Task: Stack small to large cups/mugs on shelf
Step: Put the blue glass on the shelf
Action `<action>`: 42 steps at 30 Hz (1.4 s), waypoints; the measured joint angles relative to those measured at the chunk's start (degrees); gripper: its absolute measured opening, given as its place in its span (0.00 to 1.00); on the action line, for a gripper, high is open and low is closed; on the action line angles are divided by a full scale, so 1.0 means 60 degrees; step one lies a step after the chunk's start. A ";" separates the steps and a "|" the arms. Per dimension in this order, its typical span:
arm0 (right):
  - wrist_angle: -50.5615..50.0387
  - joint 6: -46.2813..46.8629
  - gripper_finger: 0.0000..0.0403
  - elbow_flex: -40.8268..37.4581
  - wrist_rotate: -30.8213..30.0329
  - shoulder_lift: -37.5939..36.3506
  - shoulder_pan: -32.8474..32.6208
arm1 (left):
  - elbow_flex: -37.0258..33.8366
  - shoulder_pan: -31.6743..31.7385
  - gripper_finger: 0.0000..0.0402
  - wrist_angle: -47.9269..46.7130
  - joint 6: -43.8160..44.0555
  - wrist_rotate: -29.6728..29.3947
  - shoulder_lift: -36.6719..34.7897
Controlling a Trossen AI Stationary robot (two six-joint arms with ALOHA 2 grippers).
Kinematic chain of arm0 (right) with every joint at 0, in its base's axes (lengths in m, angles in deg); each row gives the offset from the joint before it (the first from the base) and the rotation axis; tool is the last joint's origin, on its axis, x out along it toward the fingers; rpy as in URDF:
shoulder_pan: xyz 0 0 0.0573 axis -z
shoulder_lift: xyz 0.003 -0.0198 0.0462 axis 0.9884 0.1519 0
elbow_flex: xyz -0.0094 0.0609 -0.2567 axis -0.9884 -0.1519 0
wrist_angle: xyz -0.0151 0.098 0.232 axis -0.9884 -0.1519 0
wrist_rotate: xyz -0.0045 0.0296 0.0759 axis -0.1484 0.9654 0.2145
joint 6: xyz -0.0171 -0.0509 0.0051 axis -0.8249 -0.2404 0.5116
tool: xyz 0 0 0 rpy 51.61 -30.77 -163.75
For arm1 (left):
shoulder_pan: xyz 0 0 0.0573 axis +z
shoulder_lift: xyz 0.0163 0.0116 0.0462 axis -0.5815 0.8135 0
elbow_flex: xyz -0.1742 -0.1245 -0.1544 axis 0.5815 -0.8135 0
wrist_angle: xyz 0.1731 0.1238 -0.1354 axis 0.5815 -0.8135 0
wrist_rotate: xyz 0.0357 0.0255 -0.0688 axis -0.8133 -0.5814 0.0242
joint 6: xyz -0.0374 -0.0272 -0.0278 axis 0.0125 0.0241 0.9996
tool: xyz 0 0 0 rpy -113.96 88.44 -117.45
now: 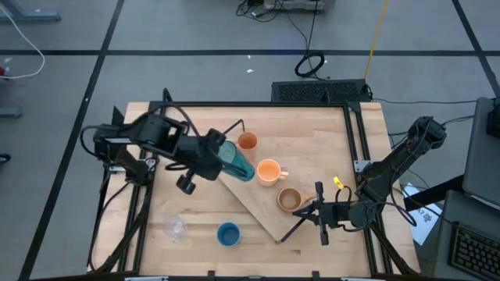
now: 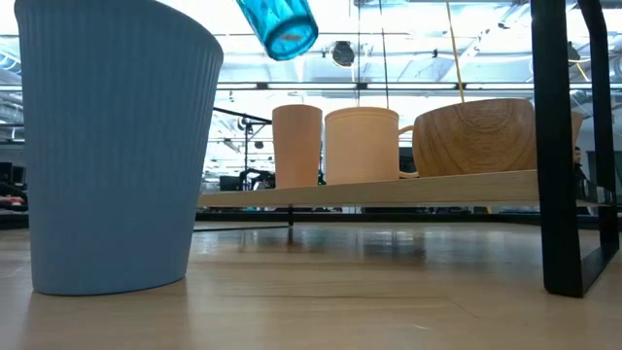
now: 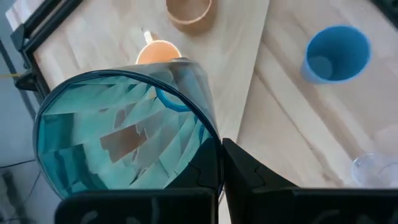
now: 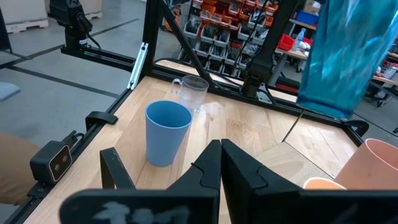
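Above the shelf (image 1: 262,204), teal tumbler (image 1: 237,162) tilted, clamped in left gripper (image 1: 217,158) fingers (image 3: 249,180)

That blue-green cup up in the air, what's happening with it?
The left gripper is shut on the teal tumbler, holding it tilted above the shelf. A small orange cup, an orange mug and a tan mug already stand in a row on it. The blue cup and a clear glass wait on the table. The right gripper rests shut by the shelf's end.

A workshop: stocked parts racks (image 4: 249,25) and floor cables (image 1: 310,62).
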 joint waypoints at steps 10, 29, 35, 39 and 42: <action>-0.0142 0.0152 0.00 0.0000 0.0000 0.0000 0.0003 | -0.1289 0.0161 0.01 -0.0010 -0.0008 -0.0114 0.0002; -0.0138 0.0149 0.00 0.0000 0.0000 0.0000 0.0004 | -0.2785 0.0483 0.01 0.0002 -0.0016 0.0127 0.0003; -0.0138 0.0149 0.00 0.0000 0.0000 0.0000 0.0001 | -0.3126 0.0765 0.03 0.0007 -0.0035 -0.0064 -0.0001; -0.0138 0.0138 0.00 0.0000 0.0000 0.0000 0.0000 | -0.3479 0.0912 0.01 0.0004 -0.0093 -0.0064 0.0060; -0.0138 0.0127 0.00 0.0000 0.0000 0.0000 0.0001 | -0.3656 0.0970 0.02 0.0100 -0.0199 -0.0064 0.0080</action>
